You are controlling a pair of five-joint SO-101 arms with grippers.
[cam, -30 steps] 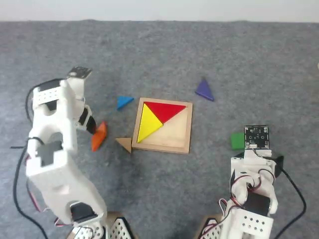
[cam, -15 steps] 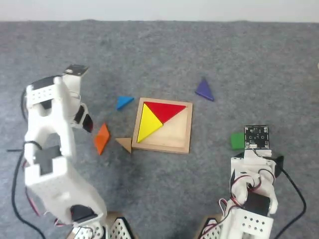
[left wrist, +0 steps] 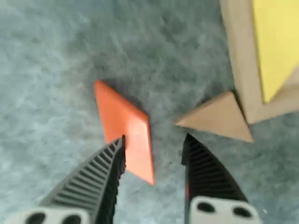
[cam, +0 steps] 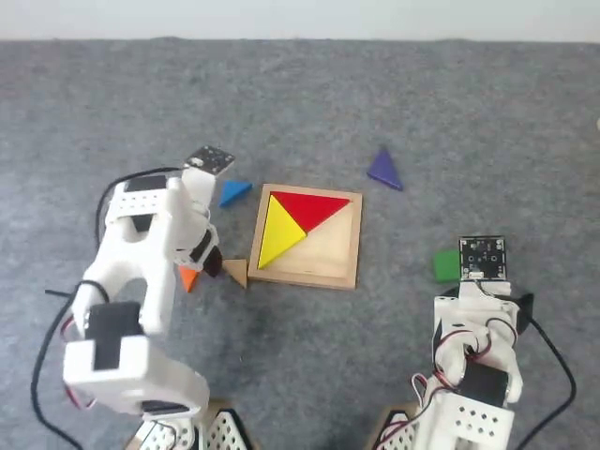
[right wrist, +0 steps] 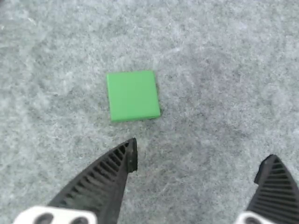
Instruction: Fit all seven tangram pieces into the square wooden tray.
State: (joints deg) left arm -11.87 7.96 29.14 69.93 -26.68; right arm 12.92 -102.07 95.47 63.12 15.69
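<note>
Your left arm has swung in toward the tray since a second ago, and its gripper (left wrist: pixel 154 140) now sits over the orange piece (left wrist: pixel 126 126). Its fingers are parted about halfway and hold nothing: one tip is above the orange piece's edge, the other above the carpet between that piece and the tan triangle (left wrist: pixel 217 119). The tan triangle touches the wooden tray (cam: pixel 309 278) at its 8 o'clock corner, with the orange piece just beyond it on the same side.

Your right gripper (right wrist: pixel 202 156) has not moved – its fingers are spread wide and empty, with the green square (right wrist: pixel 133 95) on the carpet just ahead of them, well apart from the tray at about 4 o'clock.

Inside the tray, the yellow triangle (cam: pixel 277 232) fills the 9 o'clock side and the red triangle (cam: pixel 309 208) the 12 o'clock side, edges meeting. The blue triangle (cam: pixel 233 191) lies near the tray at 10 o'clock – the purple triangle (cam: pixel 384 169) at 1 o'clock.
</note>
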